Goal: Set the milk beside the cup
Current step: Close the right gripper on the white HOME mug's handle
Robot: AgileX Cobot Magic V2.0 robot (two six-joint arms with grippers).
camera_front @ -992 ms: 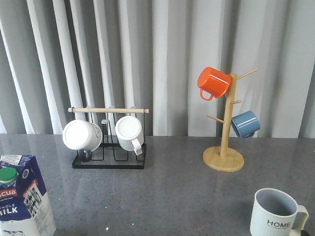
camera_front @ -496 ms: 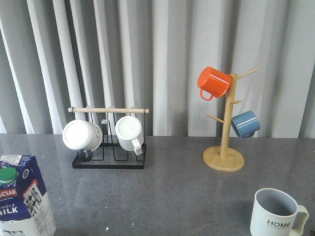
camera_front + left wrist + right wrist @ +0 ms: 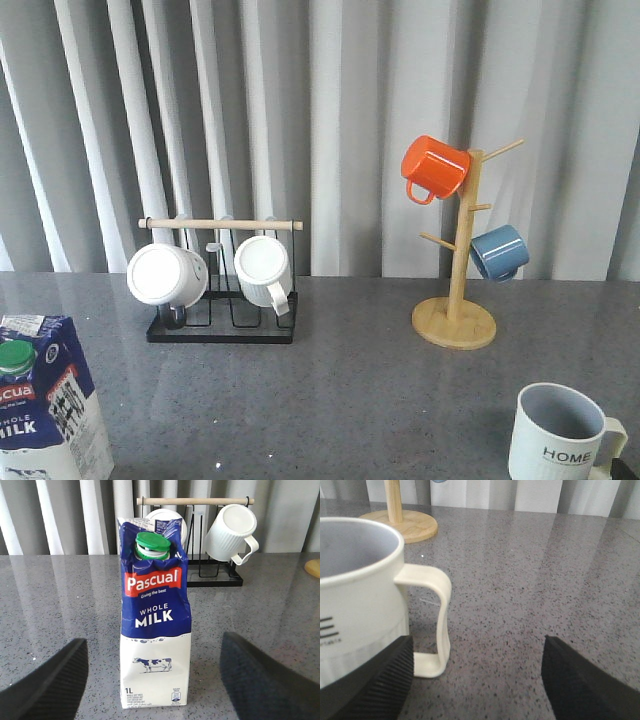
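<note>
The front view's edges crop the milk (image 3: 45, 400) and the cup (image 3: 563, 435) (its lettering half-cropped in the right wrist view).

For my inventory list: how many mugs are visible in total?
5: two white mugs on the black rack, an orange mug and a blue mug on the wooden tree, the HOME cup front right.

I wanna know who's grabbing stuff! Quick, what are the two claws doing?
Left claw: open, holding nothing, the milk stands ahead of its fingers, untouched.
Right claw: open, holding nothing, next to the cup's handle.
</note>
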